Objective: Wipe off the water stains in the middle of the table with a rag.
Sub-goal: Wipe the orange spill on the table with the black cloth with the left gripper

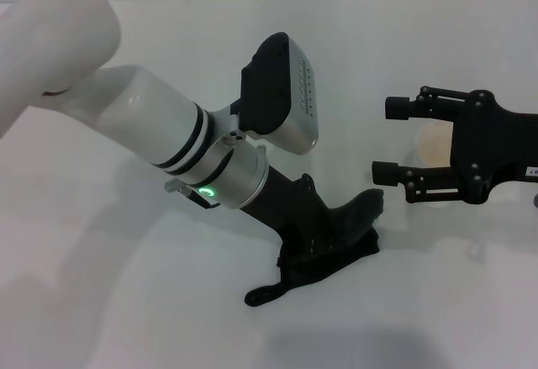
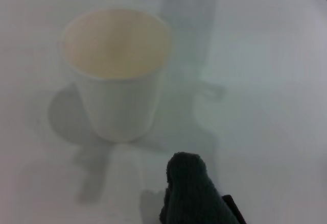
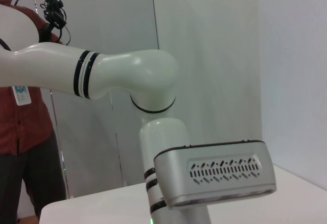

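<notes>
The black rag [image 1: 324, 266] lies bunched on the white table [image 1: 101, 293] near the middle, its thin tail [image 1: 262, 295] pointing toward me. My left gripper [image 1: 357, 218] is down on the rag and shut on it, pressing it to the tabletop. A fold of the rag also shows in the left wrist view [image 2: 191, 196]. The water stains do not show in any view. My right gripper [image 1: 388, 138] hangs open and empty at the right, apart from the rag.
A white paper cup [image 2: 117, 81] with tan liquid stands just beyond the rag; in the head view the cup [image 1: 435, 144] sits behind my right gripper's fingers. A person [image 3: 20, 106] stands behind the table.
</notes>
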### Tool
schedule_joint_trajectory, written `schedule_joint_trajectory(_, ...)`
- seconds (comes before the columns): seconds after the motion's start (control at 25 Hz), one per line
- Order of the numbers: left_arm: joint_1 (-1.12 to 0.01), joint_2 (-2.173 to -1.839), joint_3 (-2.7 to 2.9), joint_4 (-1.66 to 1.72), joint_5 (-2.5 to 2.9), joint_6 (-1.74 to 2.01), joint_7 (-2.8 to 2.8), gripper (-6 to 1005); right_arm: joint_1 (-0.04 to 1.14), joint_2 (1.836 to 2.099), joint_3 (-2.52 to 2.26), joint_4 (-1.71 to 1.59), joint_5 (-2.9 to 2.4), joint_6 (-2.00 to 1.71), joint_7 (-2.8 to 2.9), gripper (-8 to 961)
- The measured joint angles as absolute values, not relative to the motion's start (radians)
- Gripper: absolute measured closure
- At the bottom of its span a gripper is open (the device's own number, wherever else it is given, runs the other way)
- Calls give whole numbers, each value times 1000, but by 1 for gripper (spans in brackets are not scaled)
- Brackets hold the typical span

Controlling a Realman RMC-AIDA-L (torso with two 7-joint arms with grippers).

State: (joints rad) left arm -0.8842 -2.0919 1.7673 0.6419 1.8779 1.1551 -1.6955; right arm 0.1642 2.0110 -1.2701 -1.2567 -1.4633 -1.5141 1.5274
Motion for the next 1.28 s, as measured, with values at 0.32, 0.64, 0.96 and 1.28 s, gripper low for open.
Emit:
schedule_joint_trajectory(0.32, -878, -2085, 1743, 635, 1883, 1145, -1695, 925, 165, 2011, -1270, -1257, -1463, -1512, 1526, 120)
schedule_joint_trajectory(0.64, -850, -2083, 1597, 629, 1995, 1135, -1706, 925, 165, 2011, -1270, -1258, -1463, -1512, 1526, 121)
schedule_joint_trajectory(0.96, -823, -2079, 1484, 639, 2044, 1136, -1715, 925, 165, 2011, -1266, -1260, -1463, -1516, 1526, 121)
schedule_joint_trajectory(1.28, -757, -2075, 1387, 673, 2116, 1164, -1731, 925, 167, 2011, -1264, -1261, -1463, -1513, 1526, 120)
